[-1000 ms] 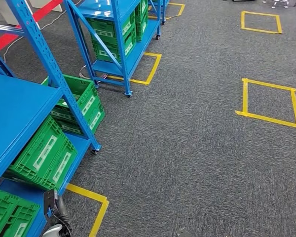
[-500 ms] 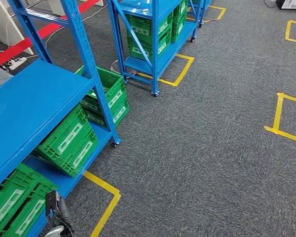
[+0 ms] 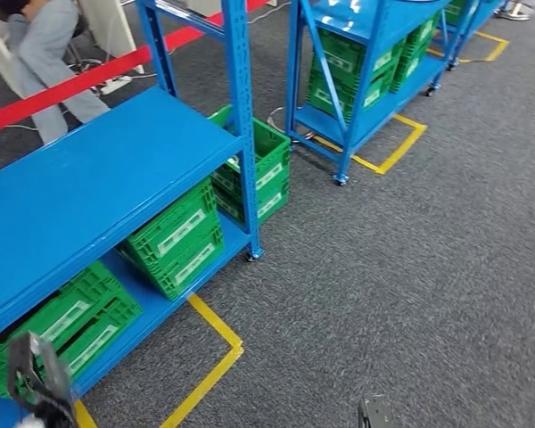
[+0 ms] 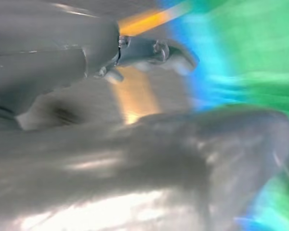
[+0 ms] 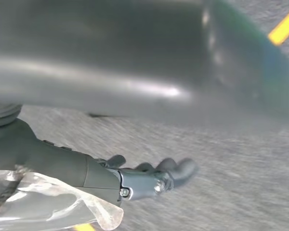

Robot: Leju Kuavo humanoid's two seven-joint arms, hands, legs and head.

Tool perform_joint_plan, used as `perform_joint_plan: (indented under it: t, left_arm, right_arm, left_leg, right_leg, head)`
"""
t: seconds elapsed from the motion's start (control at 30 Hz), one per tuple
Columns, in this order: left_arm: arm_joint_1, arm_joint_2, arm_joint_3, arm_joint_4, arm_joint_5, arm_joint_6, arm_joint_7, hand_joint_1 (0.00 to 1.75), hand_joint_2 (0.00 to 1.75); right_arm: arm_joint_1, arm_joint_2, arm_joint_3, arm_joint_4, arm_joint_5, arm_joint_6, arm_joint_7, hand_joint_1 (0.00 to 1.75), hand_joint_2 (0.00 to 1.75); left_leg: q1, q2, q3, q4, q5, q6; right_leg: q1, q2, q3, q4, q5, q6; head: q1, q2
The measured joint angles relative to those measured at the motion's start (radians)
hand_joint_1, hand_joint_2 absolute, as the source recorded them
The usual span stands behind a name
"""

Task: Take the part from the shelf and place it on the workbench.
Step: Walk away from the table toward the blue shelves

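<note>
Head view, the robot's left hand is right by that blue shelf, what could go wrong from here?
The left hand hangs close to the blue shelf's lower deck and a green crate, so it could snag there. A person is just behind the shelf, so a reach through it might come near them.

Bright even overhead light; both wrist views heavily motion-blurred, head view slightly smeared, glare on shelf.

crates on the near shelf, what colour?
Green, with pale label strips; the crates show best in the head view.
</note>
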Motion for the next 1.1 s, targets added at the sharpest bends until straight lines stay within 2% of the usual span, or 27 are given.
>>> perform_joint_plan:
  t: [0.03,0.07,0.1,0.13,0.17,0.2,0.23,0.27,0.3,0.33,0.37,0.4,0.47,0.53,0.6,0.63,0.7,0.73,0.77,0.8,0.83,0.87,0.9,0.97,1.03,1.07,1.1]
  left_arm:
    - [-0.014,0.015,-0.12,-0.027,0.039,0.095,-0.084,0.0,0.0]
    - [-0.031,0.025,-0.232,0.01,0.065,0.127,-0.212,0.0,0.0]
    - [-0.05,0.042,-0.333,0.099,0.081,0.1,-0.375,0.0,0.0]
    - [-0.073,0.066,-0.411,0.22,0.083,0.019,-0.557,0.0,0.0]
    - [-0.096,0.088,-0.462,0.357,0.077,-0.106,-0.744,0.0,0.0]
    - [-0.117,0.106,-0.479,0.476,0.066,-0.235,-0.885,0.0,0.0]
    - [-0.133,0.113,-0.463,0.571,0.059,-0.351,-0.968,0.0,0.0]
    - [-0.145,0.109,-0.418,0.645,0.053,-0.433,-0.998,0.0,0.0]
    - [-0.155,0.1,-0.359,0.704,0.048,-0.472,-0.982,0.0,0.0]
    - [-0.162,0.087,-0.292,0.758,0.044,-0.487,-0.96,0.0,0.0]
    - [-0.166,0.075,-0.231,0.802,0.039,-0.484,-0.937,0.0,0.0]
    - [-0.17,0.066,-0.181,0.839,0.036,-0.478,-0.917,0.0,0.0]
    - [-0.18,0.054,-0.107,0.895,0.032,-0.472,-0.896,0.0,0.0]
    - [-0.195,0.044,-0.051,0.937,0.03,-0.467,-0.888,0.0,0.0]
    - [-0.202,0.035,-0.01,0.971,0.029,-0.463,-0.884,0.0,0.0]
    - [-0.202,0.029,0.006,0.984,0.028,-0.461,-0.883,0.0,0.0]
    - [-0.207,0.018,0.029,1.004,0.027,-0.454,-0.878,0.0,0.0]
    - [-0.211,0.014,0.039,1.013,0.026,-0.448,-0.873,0.0,0.0]
    - [-0.215,0.01,0.048,1.022,0.026,-0.441,-0.867,0.0,0.0]
    - [-0.217,0.007,0.058,1.031,0.026,-0.436,-0.861,0.0,0.0]
    - [-0.216,0.003,0.066,1.04,0.026,-0.433,-0.857,0.0,0.0]
    - [-0.214,0.0,0.073,1.047,0.025,-0.432,-0.854,0.0,0.0]
    - [-0.211,-0.004,0.079,1.053,0.023,-0.432,-0.852,0.0,0.0]
    - [-0.208,-0.007,0.088,1.06,0.02,-0.433,-0.852,0.0,0.0]
    - [-0.207,-0.007,0.097,1.065,0.02,-0.431,-0.853,0.0,0.0]
    - [-0.206,-0.007,0.102,1.068,0.02,-0.429,-0.854,0.0,0.0]
    - [-0.204,-0.007,0.106,1.07,0.02,-0.426,-0.854,0.0,0.0]
  right_arm:
    - [0.001,-0.009,0.0,-0.001,0.009,0.033,-0.037,0.0,0.0]
    - [0.001,-0.016,0.003,-0.002,0.018,0.064,-0.069,0.0,0.0]
    - [-0.001,-0.023,0.007,-0.002,0.022,0.091,-0.091,0.0,0.0]
    - [0.0,-0.033,0.01,-0.003,0.018,0.11,-0.103,0.0,0.0]
    - [0.003,-0.044,0.011,-0.004,0.009,0.127,-0.11,0.0,0.0]
    - [0.01,-0.057,0.012,-0.006,-0.002,0.141,-0.113,0.0,0.0]
    - [0.021,-0.073,0.012,-0.009,-0.011,0.155,-0.116,0.0,0.0]
    - [0.033,-0.086,0.011,-0.011,-0.019,0.166,-0.117,0.0,0.0]
    - [0.042,-0.098,0.011,-0.014,-0.028,0.172,-0.118,0.0,0.0]
    - [0.047,-0.108,0.009,-0.017,-0.036,0.175,-0.118,0.0,0.0]
    - [0.048,-0.115,0.008,-0.02,-0.045,0.176,-0.116,0.0,0.0]
    - [0.045,-0.119,0.007,-0.022,-0.053,0.176,-0.114,0.0,0.0]
    - [0.04,-0.12,0.005,-0.023,-0.064,0.175,-0.106,0.0,0.0]
    - [0.036,-0.12,0.001,-0.023,-0.071,0.172,-0.095,0.0,0.0]
    - [0.031,-0.12,-0.003,-0.023,-0.076,0.168,-0.089,0.0,0.0]
    - [0.027,-0.121,-0.004,-0.023,-0.078,0.168,-0.087,0.0,0.0]
    - [0.022,-0.124,-0.005,-0.024,-0.079,0.168,-0.086,0.0,0.0]
    - [0.021,-0.126,-0.005,-0.025,-0.078,0.169,-0.086,0.0,0.0]
    - [0.023,-0.126,-0.005,-0.025,-0.076,0.17,-0.087,0.0,0.0]
    - [0.026,-0.127,-0.005,-0.025,-0.074,0.171,-0.087,0.0,0.0]
    - [0.029,-0.128,-0.005,-0.025,-0.075,0.171,-0.088,0.0,0.0]
    - [0.032,-0.128,-0.005,-0.025,-0.078,0.17,-0.088,0.0,0.0]
    - [0.034,-0.129,-0.005,-0.025,-0.083,0.17,-0.089,0.0,0.0]
    - [0.037,-0.131,-0.006,-0.025,-0.091,0.169,-0.092,0.0,0.0]
    - [0.037,-0.131,-0.006,-0.025,-0.094,0.169,-0.096,0.0,0.0]
    - [0.038,-0.131,-0.006,-0.025,-0.095,0.169,-0.097,0.0,0.0]
    - [0.038,-0.131,-0.006,-0.025,-0.096,0.168,-0.099,0.0,0.0]
  left_leg:
    - [-0.002,-0.025,-0.004,-0.002,0.004,-0.008]
    - [-0.003,-0.043,-0.005,-0.007,0.009,-0.017]
    - [-0.004,-0.045,-0.003,-0.012,0.012,-0.025]
    - [-0.006,-0.021,-0.005,-0.007,0.007,-0.031]
    - [-0.008,0.017,-0.014,0.015,-0.009,-0.036]
    - [-0.011,0.061,-0.032,0.058,-0.036,-0.039]
    - [-0.013,0.099,-0.061,0.119,-0.071,-0.042]
    - [-0.013,0.115,-0.093,0.186,-0.102,-0.044]
    - [-0.012,0.122,-0.117,0.235,-0.118,-0.045]
    - [-0.012,0.126,-0.124,0.255,-0.117,-0.044]
    - [-0.012,0.13,-0.111,0.234,-0.097,-0.04]
    - [-0.015,0.137,-0.079,0.178,-0.063,-0.034]
    - [-0.03,0.182,-0.007,0.046,-0.012,-0.01]
    - [-0.045,0.208,0.022,-0.013,-0.003,0.012]
    - [-0.046,0.186,0.023,-0.022,0.0,0.023]
    - [-0.043,0.174,0.027,-0.03,0.004,0.027]
    - [-0.033,0.152,0.035,-0.047,0.012,0.034]
    - [-0.03,0.14,0.035,-0.049,0.014,0.036]
    - [-0.028,0.126,0.034,-0.048,0.014,0.037]
    - [-0.027,0.113,0.034,-0.048,0.014,0.036]
    - [-0.025,0.099,0.035,-0.046,0.013,0.035]
    - [-0.022,0.085,0.035,-0.043,0.012,0.032]
    - [-0.019,0.07,0.035,-0.038,0.008,0.027]
    - [-0.013,0.042,0.029,-0.018,-0.002,0.011]
    - [-0.012,0.019,0.014,-0.001,-0.008,-0.004]
    - [-0.012,0.008,0.008,0.003,-0.007,-0.01]
    - [-0.01,-0.002,0.004,0.004,-0.005,-0.015]
  right_leg:
    - [-0.005,0.006,0.013,-0.014,-0.006,-0.001]
    - [-0.007,-0.004,0.023,-0.02,-0.008,-0.007]
    - [-0.009,-0.016,0.029,-0.024,-0.005,-0.014]
    - [-0.009,-0.026,0.034,-0.029,0.0,-0.022]
    - [-0.009,-0.035,0.037,-0.036,0.004,-0.029]
    - [-0.009,-0.046,0.04,-0.041,0.006,-0.033]
    - [-0.005,-0.058,0.041,-0.042,0.005,-0.035]
    - [-0.002,-0.074,0.042,-0.042,0.003,-0.037]
    - [0.001,-0.09,0.043,-0.042,0.001,-0.039]
    - [0.005,-0.105,0.043,-0.041,-0.001,-0.041]
    - [0.009,-0.117,0.046,-0.041,-0.004,-0.042]
    - [0.013,-0.127,0.05,-0.041,-0.007,-0.043]
    - [0.02,-0.147,0.059,-0.042,-0.014,-0.041]
    - [0.023,-0.173,0.063,-0.043,-0.02,-0.035]
    - [0.025,-0.196,0.069,-0.046,-0.026,-0.026]
    - [0.024,-0.189,0.07,-0.042,-0.033,-0.021]
    - [0.022,-0.138,0.043,0.019,-0.072,-0.014]
    - [0.019,-0.106,0.011,0.084,-0.102,-0.01]
    - [0.016,-0.088,-0.028,0.157,-0.131,-0.007]
    - [0.013,-0.081,-0.062,0.217,-0.148,-0.003]
    - [0.01,-0.079,-0.084,0.246,-0.145,0.001]
    - [0.006,-0.078,-0.087,0.233,-0.12,0.005]
    - [0.001,-0.073,-0.07,0.181,-0.079,0.011]
    - [-0.011,-0.027,-0.017,0.053,-0.017,0.023]
    - [-0.017,0.01,0.009,0.002,-0.009,0.018]
    - [-0.015,0.009,0.01,0.004,-0.013,0.01]
    - [-0.015,-0.006,0.011,0.006,-0.011,0.0]
  head:
    - [-0.001,0.0]
    - [0.0,0.0]
    - [-0.001,0.0]
    - [-0.005,0.0]
    - [-0.012,0.0]
    - [-0.02,0.0]
    - [-0.029,0.0]
    - [-0.033,0.0]
    - [-0.035,0.0]
    - [-0.035,0.0]
    - [-0.035,0.0]
    - [-0.035,0.0]
    - [-0.035,0.0]
    - [-0.035,0.0]
    - [-0.035,0.0]
    - [-0.034,0.0]
    - [-0.03,0.0]
    - [-0.028,0.0]
    - [-0.027,0.0]
    - [-0.026,0.0]
    - [-0.026,0.0]
    - [-0.026,0.0]
    - [-0.026,0.0]
    - [-0.023,0.0]
    - [-0.02,0.0]
    - [-0.02,0.0]
    - [-0.021,0.0]
